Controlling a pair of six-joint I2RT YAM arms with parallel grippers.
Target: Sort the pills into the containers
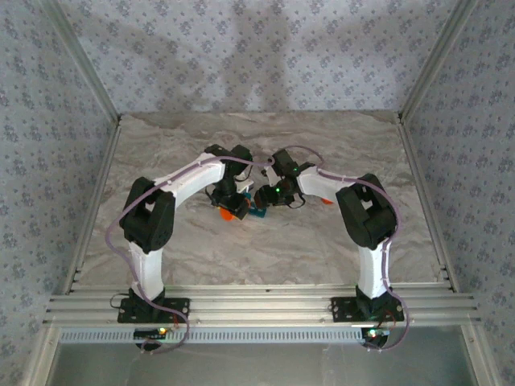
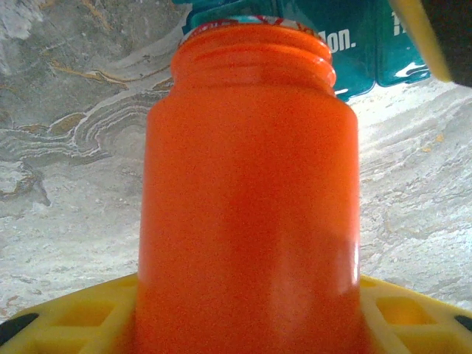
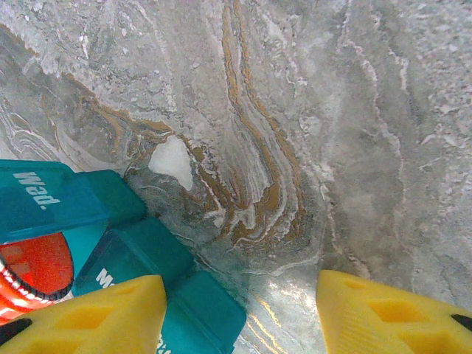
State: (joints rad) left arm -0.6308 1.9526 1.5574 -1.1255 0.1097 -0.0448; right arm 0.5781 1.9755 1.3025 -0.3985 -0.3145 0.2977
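The left gripper (image 2: 247, 323) is clamped on the orange pill bottle (image 2: 251, 192), with its yellow fingers (image 2: 66, 313) pressing the base from both sides. The bottle is uncapped and laid over. Its threaded mouth points at the containers (image 2: 354, 44) just beyond it, close to the middle of the table (image 1: 322, 257).

The step in hand looks like pouring pills into a compartment. To do it well, I would bring the mouth right over one open cell before tipping further. Then I would tilt slowly, so pills come out one or two at a time rather than in a rush that spills onto the marbled top. Whether any pills sit inside the bottle cannot be told.

The containers are a glossy teal plastic strip of joined square cells with white weekday lettering. A lid marked "Wed." (image 3: 40, 195) appears flipped open at the strip's left end in the right wrist view, and the bottle's mouth lies close against the strip beside it.

To the right, the right gripper (image 3: 240, 299) has its jaws well apart and holds nothing. One finger (image 3: 88, 317) is over the strip's near end, touching or just above it, I cannot tell which. The other finger is over bare table. A light press there should stop the strip from sliding during the pour.
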